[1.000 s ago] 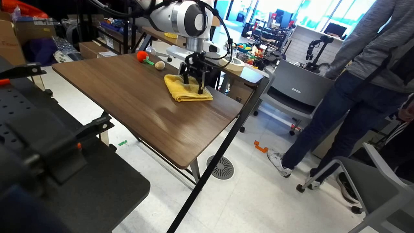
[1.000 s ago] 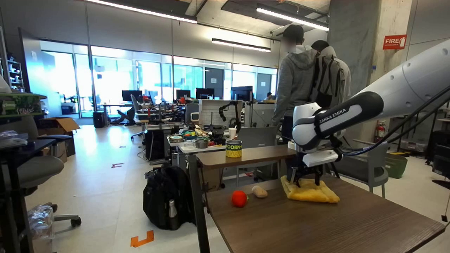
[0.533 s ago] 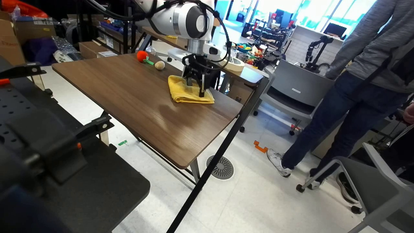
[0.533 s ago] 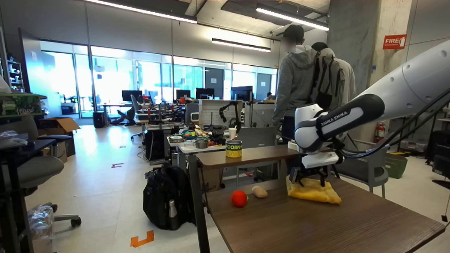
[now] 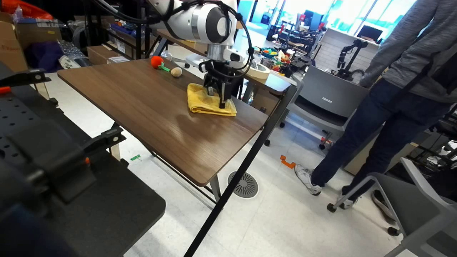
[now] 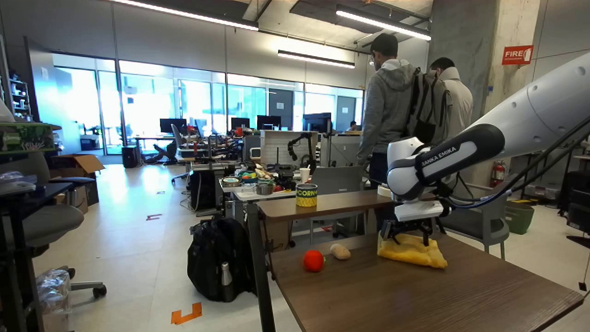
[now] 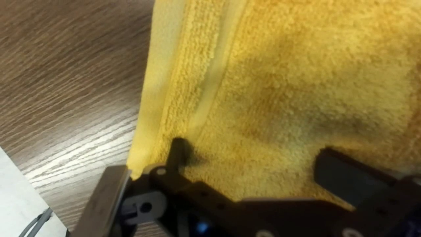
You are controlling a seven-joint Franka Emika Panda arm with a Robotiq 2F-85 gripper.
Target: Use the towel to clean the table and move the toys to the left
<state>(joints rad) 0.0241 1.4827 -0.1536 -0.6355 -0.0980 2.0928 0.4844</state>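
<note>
Brown wood-grain table (image 5: 153, 103), pale floor (image 6: 129, 230), glass partitions (image 6: 198, 99)

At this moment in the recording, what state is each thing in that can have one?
Table: standing; cleanliness unclear.
Towel: folded, slightly rumpled, on the table.
Gripper: open, down on the towel.
Red toy: resting on the table.
Tan toy: lying apart from the red toy.
Corn can: upright.
Backpack: upright on the floor.
Ceiling lights: on.

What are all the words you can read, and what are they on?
"CORN": the yellow can
"RANKA EMIKA", start unclear: the robot arm
"FIRE": the red sign
Too small or blurred: the red sign's lower line, the writing on the grey chair and cardboard box.
</note>
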